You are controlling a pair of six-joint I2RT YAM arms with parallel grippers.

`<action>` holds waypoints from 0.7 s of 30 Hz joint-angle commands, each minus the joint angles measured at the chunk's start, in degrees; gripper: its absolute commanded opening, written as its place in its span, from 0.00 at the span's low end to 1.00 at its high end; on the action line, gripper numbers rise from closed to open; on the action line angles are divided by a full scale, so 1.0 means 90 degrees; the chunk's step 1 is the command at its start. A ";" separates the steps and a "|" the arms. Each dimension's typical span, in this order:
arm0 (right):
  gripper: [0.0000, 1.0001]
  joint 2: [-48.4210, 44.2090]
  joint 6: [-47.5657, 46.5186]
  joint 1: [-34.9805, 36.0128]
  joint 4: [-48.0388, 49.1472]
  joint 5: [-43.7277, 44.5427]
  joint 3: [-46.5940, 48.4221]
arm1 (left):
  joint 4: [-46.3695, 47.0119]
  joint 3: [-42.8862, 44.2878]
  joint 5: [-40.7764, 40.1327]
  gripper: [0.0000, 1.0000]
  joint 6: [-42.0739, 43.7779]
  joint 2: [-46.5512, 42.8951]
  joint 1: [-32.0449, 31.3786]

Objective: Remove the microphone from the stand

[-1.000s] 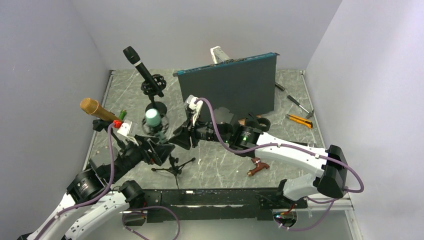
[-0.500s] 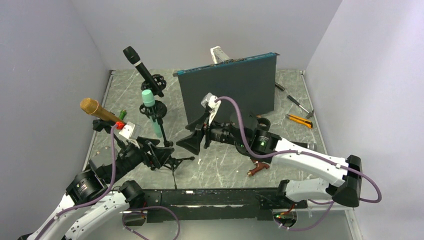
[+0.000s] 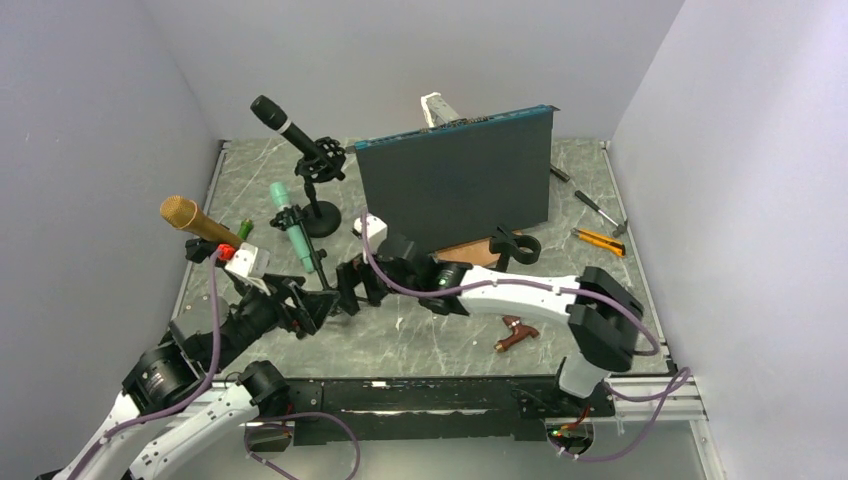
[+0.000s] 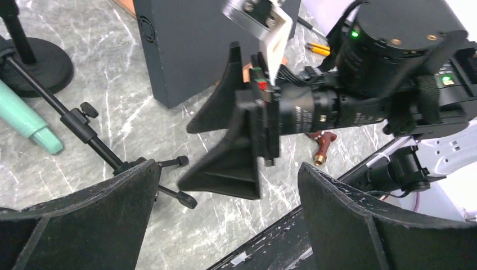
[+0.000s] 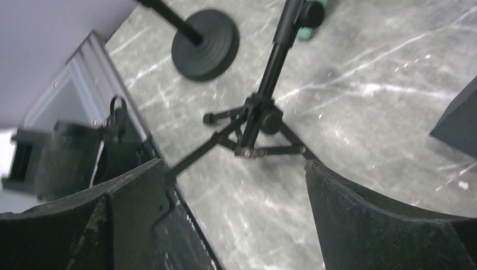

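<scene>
The teal microphone (image 3: 291,228) sits in the clip of a black tripod stand (image 3: 318,270), which leans toward the far left. In the left wrist view the microphone's body (image 4: 23,121) runs beside the stand's pole (image 4: 79,126). My left gripper (image 3: 308,308) stands open just left of the tripod's feet, with nothing between its fingers (image 4: 107,219). My right gripper (image 3: 350,287) is open too, right next to the feet. In its own view the tripod (image 5: 257,121) lies beyond the open fingers (image 5: 365,214). Neither gripper holds the microphone.
A black microphone (image 3: 285,122) stands on a round-base stand (image 3: 320,218) behind the teal one. A gold microphone (image 3: 195,220) is at the left. An upright dark board (image 3: 455,190) stands mid-table. A brown fitting (image 3: 515,335), a black clip (image 3: 515,246) and a yellow knife (image 3: 598,240) lie at the right.
The right gripper has opened and moved down to the tripod's feet. The stand with the teal microphone has gone from upright to leaning far left. The left gripper stayed open.
</scene>
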 commanded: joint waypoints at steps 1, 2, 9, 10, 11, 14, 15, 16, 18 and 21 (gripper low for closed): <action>0.97 0.0575 0.0544 -0.0038 -0.0200 0.1044 0.1197 | -0.0143 0.0376 -0.0414 0.97 0.0032 -0.0171 -0.0019; 0.97 0.0754 0.0600 -0.0037 -0.0227 0.1124 0.1379 | -0.0156 0.0423 -0.0434 0.98 0.0030 -0.0176 -0.0011; 0.89 0.2176 0.0603 -0.0046 -0.0581 0.1544 0.2856 | -0.0319 0.0717 -0.0478 0.98 0.0122 -0.0101 -0.0013; 0.87 0.2429 0.0511 -0.0056 -0.0674 0.1517 0.3060 | -0.0330 0.0734 -0.0471 0.98 0.0128 -0.0110 -0.0014; 0.86 0.2603 0.0412 -0.0051 -0.0856 0.1510 0.3308 | -0.0344 0.0738 -0.0469 0.98 0.0127 -0.0129 -0.0018; 0.80 0.3021 0.0222 -0.0061 -0.1148 0.1576 0.3745 | -0.0378 0.0729 -0.0469 0.98 0.0117 -0.0200 -0.0011; 0.76 0.3108 0.0165 -0.0054 -0.1157 0.1595 0.3791 | -0.0393 0.0729 -0.0477 0.98 0.0112 -0.0215 -0.0018; 0.73 0.3204 0.0115 -0.0056 -0.1187 0.1598 0.3850 | -0.0408 0.0715 -0.0488 0.98 0.0107 -0.0228 -0.0014; 0.66 0.3376 0.0024 -0.0046 -0.1228 0.1568 0.3965 | -0.0406 0.0677 -0.0498 0.98 0.0100 -0.0268 -0.0016; 0.59 0.3564 -0.0006 -0.0037 -0.1131 0.1408 0.3993 | -0.0349 0.0625 -0.0468 0.98 0.0092 -0.0280 -0.0016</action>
